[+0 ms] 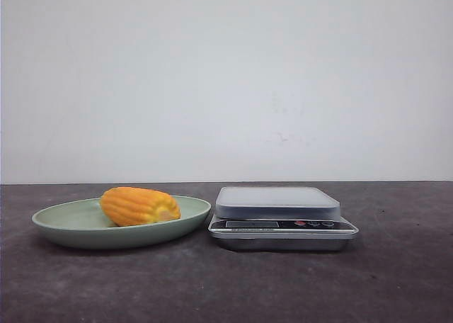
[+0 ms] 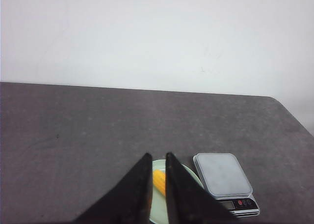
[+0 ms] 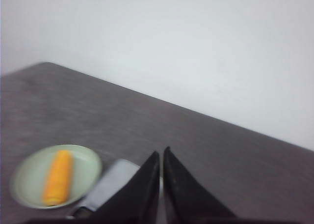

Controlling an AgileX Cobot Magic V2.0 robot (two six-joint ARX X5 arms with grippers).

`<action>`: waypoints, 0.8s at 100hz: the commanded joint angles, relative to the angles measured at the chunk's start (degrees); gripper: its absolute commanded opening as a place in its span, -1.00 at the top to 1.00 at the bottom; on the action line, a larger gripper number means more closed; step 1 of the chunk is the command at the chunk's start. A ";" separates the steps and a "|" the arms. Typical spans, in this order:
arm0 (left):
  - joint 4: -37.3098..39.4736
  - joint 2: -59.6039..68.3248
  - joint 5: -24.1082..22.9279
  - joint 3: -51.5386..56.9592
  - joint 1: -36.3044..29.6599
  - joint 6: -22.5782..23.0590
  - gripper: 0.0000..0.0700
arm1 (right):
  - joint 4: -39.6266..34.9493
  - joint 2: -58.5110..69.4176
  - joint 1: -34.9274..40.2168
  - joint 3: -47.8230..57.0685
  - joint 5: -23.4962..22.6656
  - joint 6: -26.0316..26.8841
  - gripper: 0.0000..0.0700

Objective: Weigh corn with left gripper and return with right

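Note:
The corn (image 1: pixel 139 206), a short orange-yellow cob, lies on its side in a shallow pale green plate (image 1: pixel 64 220) at the table's left. Neither arm shows in the front view. In the left wrist view the left gripper (image 2: pixel 157 155) hangs well above the table with nothing in it. Its black fingers stand almost together, and the corn (image 2: pixel 159 181) and plate (image 2: pixel 159 211) show through the narrow slit. The right gripper (image 3: pixel 161 151) is shut and empty, also high above the table. The corn (image 3: pixel 58 177) and plate (image 3: pixel 29 184) lie far off to one side of it.
A silver digital kitchen scale (image 1: pixel 277 202) with a flat grey platform stands right beside the plate, to its right. It also shows in the left wrist view (image 2: pixel 223 175) and the right wrist view (image 3: pixel 110 182). The table is dark grey, with a white wall behind.

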 commanded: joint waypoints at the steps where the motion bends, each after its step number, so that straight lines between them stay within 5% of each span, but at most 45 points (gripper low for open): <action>1: -3.26 0.31 0.07 1.14 -0.37 -0.42 1.00 | -0.48 0.24 -5.14 -1.81 -0.90 3.45 0.99; 15: -3.26 0.31 0.04 1.14 -0.37 -0.42 1.00 | 0.87 -2.75 -24.04 -10.23 -16.48 3.56 0.99; 28: -3.23 0.31 0.04 1.14 -0.37 -0.42 1.00 | 11.02 -9.14 -40.83 -22.99 -31.87 2.16 0.99; 51: -3.26 0.31 0.04 1.14 -0.37 -0.42 1.00 | 35.91 -23.96 -58.86 -50.29 -36.74 -0.81 0.99; 80: -3.26 0.31 0.07 1.14 -0.37 -0.42 1.00 | 38.77 -36.11 -71.25 -69.83 -49.77 -1.70 0.99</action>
